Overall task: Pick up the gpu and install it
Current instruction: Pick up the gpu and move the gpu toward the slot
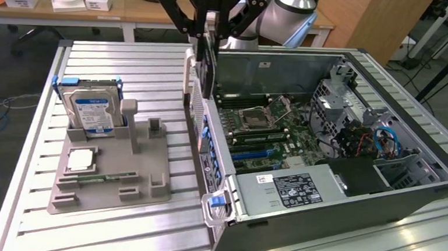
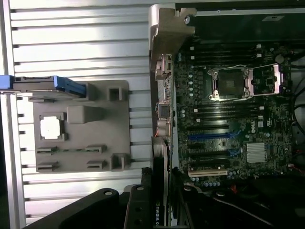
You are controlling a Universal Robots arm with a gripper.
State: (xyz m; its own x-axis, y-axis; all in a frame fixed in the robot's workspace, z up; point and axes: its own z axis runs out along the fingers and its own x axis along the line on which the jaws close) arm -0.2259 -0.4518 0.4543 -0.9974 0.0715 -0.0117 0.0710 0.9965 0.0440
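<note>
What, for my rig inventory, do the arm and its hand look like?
The arm is a silver-grey tube with rounded joints and a bluish cap. The hand is black, with two angular linked fingers bolted at visible pivots.

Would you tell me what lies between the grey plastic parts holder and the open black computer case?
Only a bare strip of ribbed aluminium table separates the grey holder from the black case, seen in both views.

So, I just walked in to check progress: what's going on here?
The arm's gripper is shut on the gpu, holding it on edge above the rear wall of the open computer case. It is not yet seated in the motherboard. The hard drive stands in the gray fixture beside the case.
</note>
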